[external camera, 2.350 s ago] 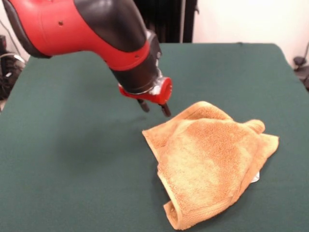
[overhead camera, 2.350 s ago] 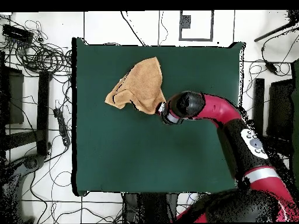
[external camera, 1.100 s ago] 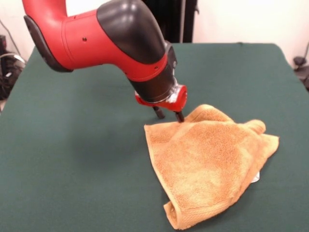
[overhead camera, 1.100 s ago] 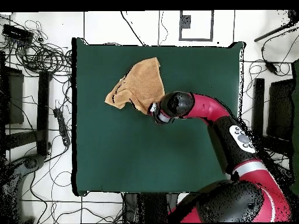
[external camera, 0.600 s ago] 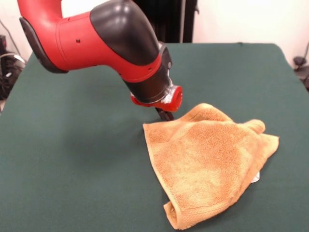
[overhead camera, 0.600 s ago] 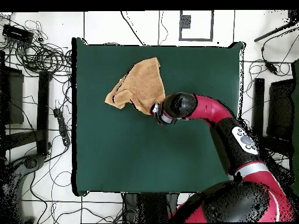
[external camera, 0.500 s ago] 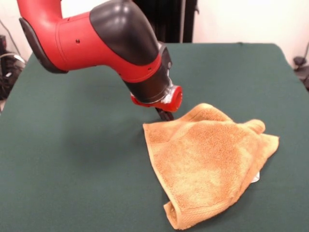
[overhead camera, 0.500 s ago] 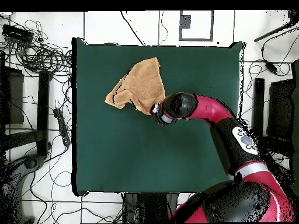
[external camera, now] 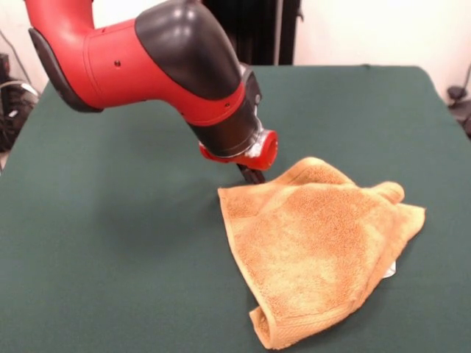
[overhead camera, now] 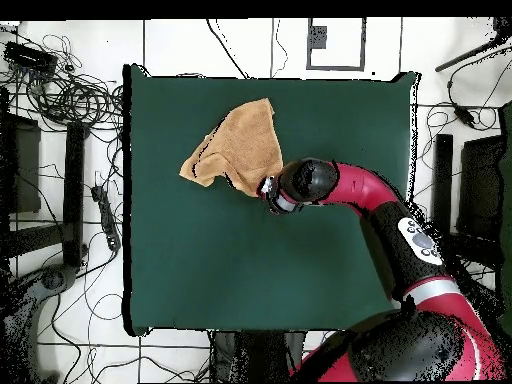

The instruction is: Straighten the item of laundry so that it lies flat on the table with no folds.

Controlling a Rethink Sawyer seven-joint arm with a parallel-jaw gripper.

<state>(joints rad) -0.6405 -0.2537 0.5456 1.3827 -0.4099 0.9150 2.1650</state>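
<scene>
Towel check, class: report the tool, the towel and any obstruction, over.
Tool down at the towel's far edge; grip cannot be judged. Towel folded over itself, not flat. Nothing else on the table.

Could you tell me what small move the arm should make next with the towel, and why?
Probably lift slightly and draw that edge outward. The pincer sits low at the far edge of the folded orange-tan terry towel, which lies doubled over on the dark green cloth-covered table; whether it has a grip is unclear.
</scene>
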